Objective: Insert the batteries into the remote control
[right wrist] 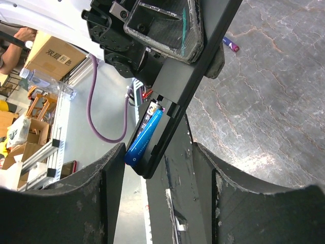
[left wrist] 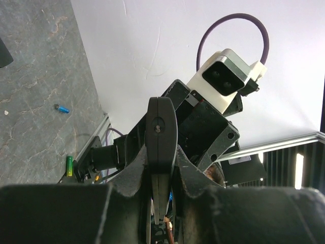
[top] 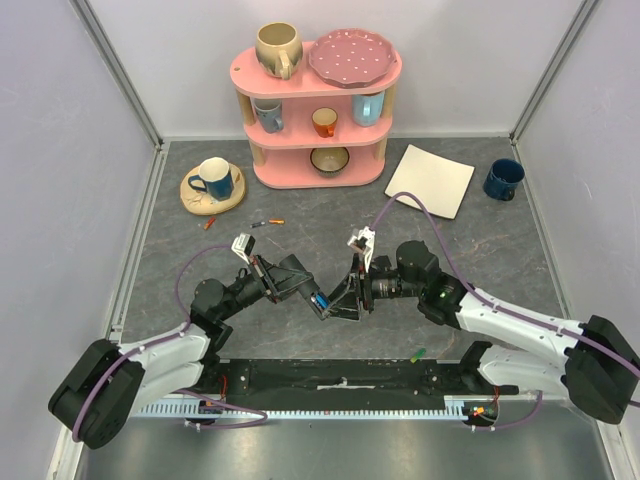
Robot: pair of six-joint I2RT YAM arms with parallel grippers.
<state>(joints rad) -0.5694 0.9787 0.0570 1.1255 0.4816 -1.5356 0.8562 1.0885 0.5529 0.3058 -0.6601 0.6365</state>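
My left gripper (top: 308, 288) (left wrist: 161, 170) is shut on the remote control (right wrist: 203, 66) (left wrist: 161, 129) and holds it off the table at mid-scene. The remote's open end holds a blue battery (right wrist: 144, 136) (top: 320, 300) in its compartment. My right gripper (top: 345, 300) (right wrist: 158, 152) is open, its fingers on either side of that end, and its left finger (right wrist: 109, 173) is close to the battery's tip. Loose batteries lie on the table: an orange one (top: 272, 222), a red one (top: 209, 224), a green one (top: 417, 353) (left wrist: 69, 165), a blue one (left wrist: 62, 108) and a purple one (right wrist: 230, 44).
A pink shelf (top: 318, 135) with mugs, a bowl and a plate stands at the back. A blue mug on a wooden coaster (top: 212, 180) is back left. A white square plate (top: 432, 180) and a dark blue mug (top: 502, 180) are back right. A black base plate (top: 340, 378) runs along the near edge.
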